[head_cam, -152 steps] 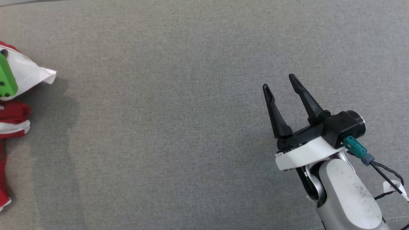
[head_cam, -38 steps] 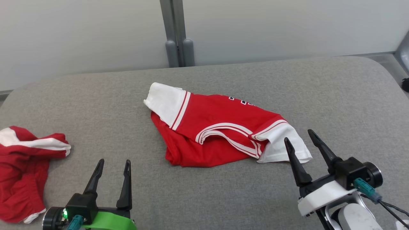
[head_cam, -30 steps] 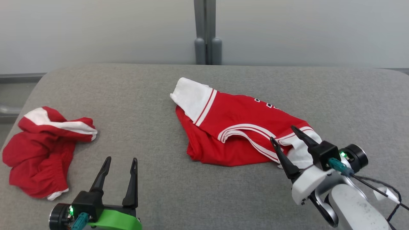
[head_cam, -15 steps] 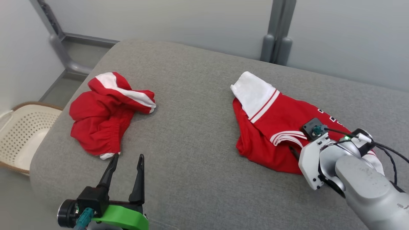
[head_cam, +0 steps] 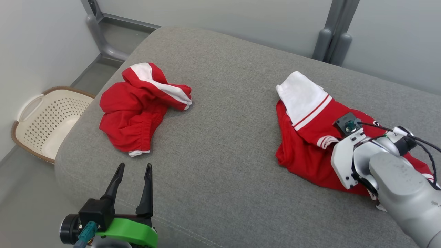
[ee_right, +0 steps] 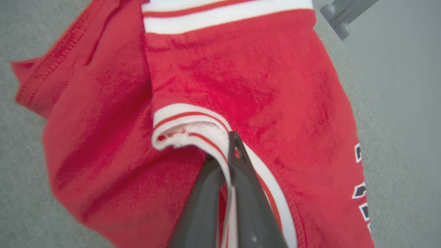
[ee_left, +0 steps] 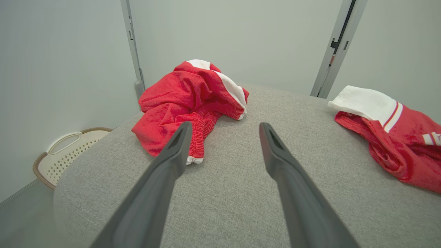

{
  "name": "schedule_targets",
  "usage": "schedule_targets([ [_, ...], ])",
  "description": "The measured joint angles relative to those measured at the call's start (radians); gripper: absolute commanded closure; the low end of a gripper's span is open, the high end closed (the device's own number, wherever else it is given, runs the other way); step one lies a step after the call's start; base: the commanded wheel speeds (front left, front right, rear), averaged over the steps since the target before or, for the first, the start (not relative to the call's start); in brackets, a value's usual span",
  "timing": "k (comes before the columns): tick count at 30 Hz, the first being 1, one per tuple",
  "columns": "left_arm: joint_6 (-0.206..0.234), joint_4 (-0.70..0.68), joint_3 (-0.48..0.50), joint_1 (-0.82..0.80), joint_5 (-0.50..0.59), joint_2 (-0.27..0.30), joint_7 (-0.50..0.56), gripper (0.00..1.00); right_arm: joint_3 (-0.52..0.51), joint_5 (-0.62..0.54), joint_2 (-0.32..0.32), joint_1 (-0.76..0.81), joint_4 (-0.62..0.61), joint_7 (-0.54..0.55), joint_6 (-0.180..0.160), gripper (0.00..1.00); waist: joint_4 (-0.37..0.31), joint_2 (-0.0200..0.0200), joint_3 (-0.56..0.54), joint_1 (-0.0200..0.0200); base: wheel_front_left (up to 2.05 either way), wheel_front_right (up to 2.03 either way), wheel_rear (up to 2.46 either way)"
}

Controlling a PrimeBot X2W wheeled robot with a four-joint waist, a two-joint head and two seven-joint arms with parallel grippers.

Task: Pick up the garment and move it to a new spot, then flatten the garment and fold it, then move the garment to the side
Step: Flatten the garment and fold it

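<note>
The garment (head_cam: 310, 137) is a red shirt with white sleeves and striped trim, lying crumpled on the right of the grey cushion (head_cam: 224, 165). It also appears at the right of the left wrist view (ee_left: 396, 137). My right gripper (ee_right: 225, 144) is shut on a fold of the shirt's white-and-red striped trim (ee_right: 182, 120); in the head view its wrist (head_cam: 344, 158) covers the fingers. My left gripper (head_cam: 134, 167) hovers open over the cushion's front left edge, nothing between its fingers (ee_left: 172, 155).
A second red garment with a white stripe (head_cam: 137, 110) lies bunched at the cushion's left, just beyond my left gripper (ee_left: 224, 127). A cream perforated basket (head_cam: 31, 106) sits on the floor off the left edge. A grey post (head_cam: 330, 38) stands behind.
My right gripper has closed on the shirt's striped trim. The head camera has swung, shifting the whole picture to the right. The left gripper has opened.
</note>
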Motion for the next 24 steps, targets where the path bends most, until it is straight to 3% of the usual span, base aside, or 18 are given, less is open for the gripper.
schedule_targets([
  [9,-0.003,-0.001,0.012,-0.003,0.002,-0.001,0.000,0.00,-0.125,0.021,-0.022,-0.087,0.022,-0.122,0.000,1.00,-0.063,0.0000,0.008,0.0000,0.00,0.00,0.00],
  [18,-0.011,-0.030,-0.017,-0.085,0.000,-0.001,0.000,0.00,-0.247,0.084,-0.173,-0.272,0.021,-0.074,0.000,1.00,-0.121,0.0000,0.114,0.0000,0.00,0.00,0.00],
  [24,-0.014,-0.036,-0.025,-0.136,0.000,-0.001,0.000,0.00,-0.322,0.100,-0.253,-0.341,0.109,-0.031,0.000,1.00,-0.131,0.0000,0.223,0.0000,0.00,0.00,0.00],
])
